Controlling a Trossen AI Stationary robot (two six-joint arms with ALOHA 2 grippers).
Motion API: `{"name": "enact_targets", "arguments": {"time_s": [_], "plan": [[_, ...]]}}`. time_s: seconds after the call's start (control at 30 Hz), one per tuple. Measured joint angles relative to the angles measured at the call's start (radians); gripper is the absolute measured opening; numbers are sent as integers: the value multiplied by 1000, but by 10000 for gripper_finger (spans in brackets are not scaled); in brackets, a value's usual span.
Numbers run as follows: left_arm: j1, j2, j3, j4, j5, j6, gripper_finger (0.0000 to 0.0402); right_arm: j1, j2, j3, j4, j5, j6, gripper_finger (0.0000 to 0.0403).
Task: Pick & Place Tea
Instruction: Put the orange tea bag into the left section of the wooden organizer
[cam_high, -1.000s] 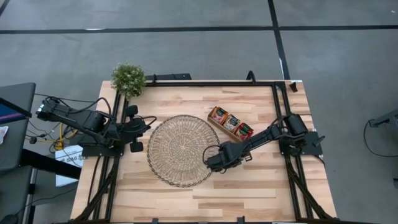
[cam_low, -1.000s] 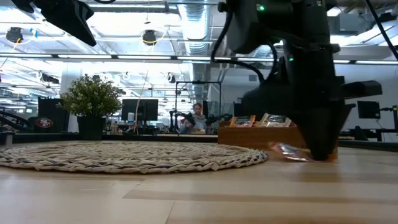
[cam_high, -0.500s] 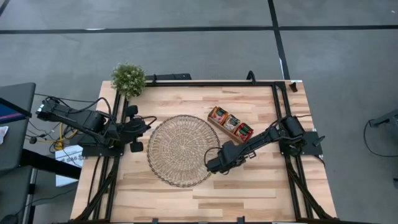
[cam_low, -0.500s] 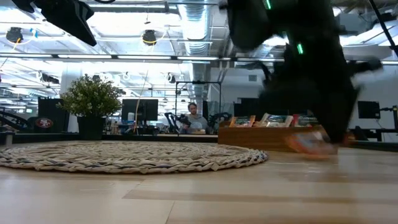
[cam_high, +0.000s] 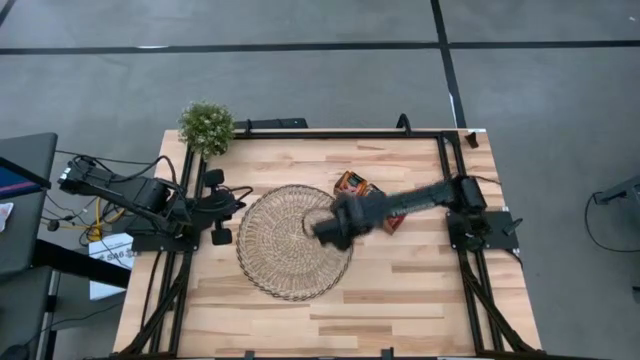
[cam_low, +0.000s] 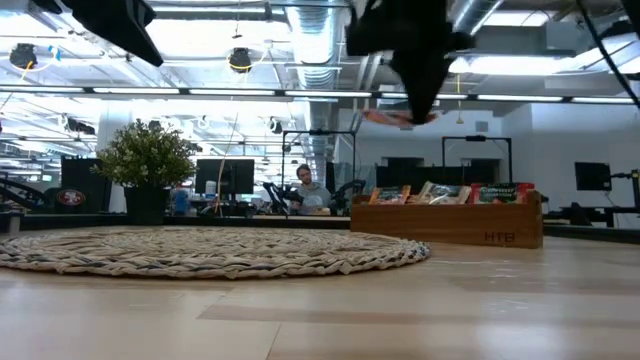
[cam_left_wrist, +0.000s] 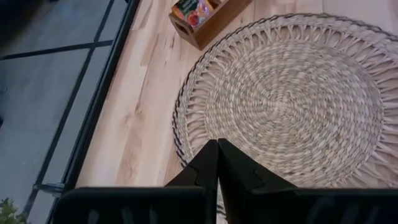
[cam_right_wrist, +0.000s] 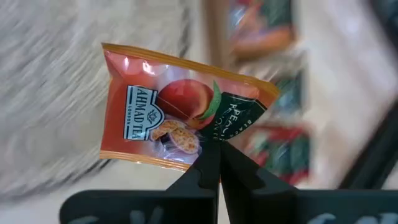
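My right gripper (cam_high: 335, 228) hangs high over the right rim of the round wicker mat (cam_high: 290, 240), shut on a red-orange tea sachet (cam_right_wrist: 180, 106) printed with a peach picture. The low view shows that sachet (cam_low: 398, 117) well above the table, under the gripper (cam_low: 418, 85). The wooden tray (cam_low: 450, 222) with more sachets standing in it rests on the table right of the mat; the arm partly hides the tray (cam_high: 352, 183) from above. My left gripper (cam_left_wrist: 217, 152) is shut and holds nothing, raised at the mat's left edge (cam_high: 232, 200). My right gripper pinches the sachet between its two fingers at one edge (cam_right_wrist: 208, 142), near the dark green corner. The fingers (cam_right_wrist: 214, 165) slant down from above. The sachet is lifted clear of table and mat and sticks out flat beyond the fingertips.
A small potted plant (cam_high: 206, 127) stands at the table's far left corner. Black frame rails (cam_high: 440, 160) run along the table's sides. Bare wood (cam_high: 400, 290) lies near the front edge, right of the mat.
My right gripper has risen from the table just right of the mat, turning at the wrist, and has gone toward the far edge and over the mat's right rim. The red-orange sachet, which lay on the table under its fingertips, is now lifted clear.
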Motion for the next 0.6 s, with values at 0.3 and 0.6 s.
{"name": "enact_targets", "arguments": {"time_s": [0.3, 0.6], "plan": [[0, 0, 0, 12, 24, -17, 0, -246, 10, 8, 9, 141, -400, 0], [0, 0, 0, 84, 24, -83, 0, -362, 61, 7, 49, 150, -726, 0]]}}
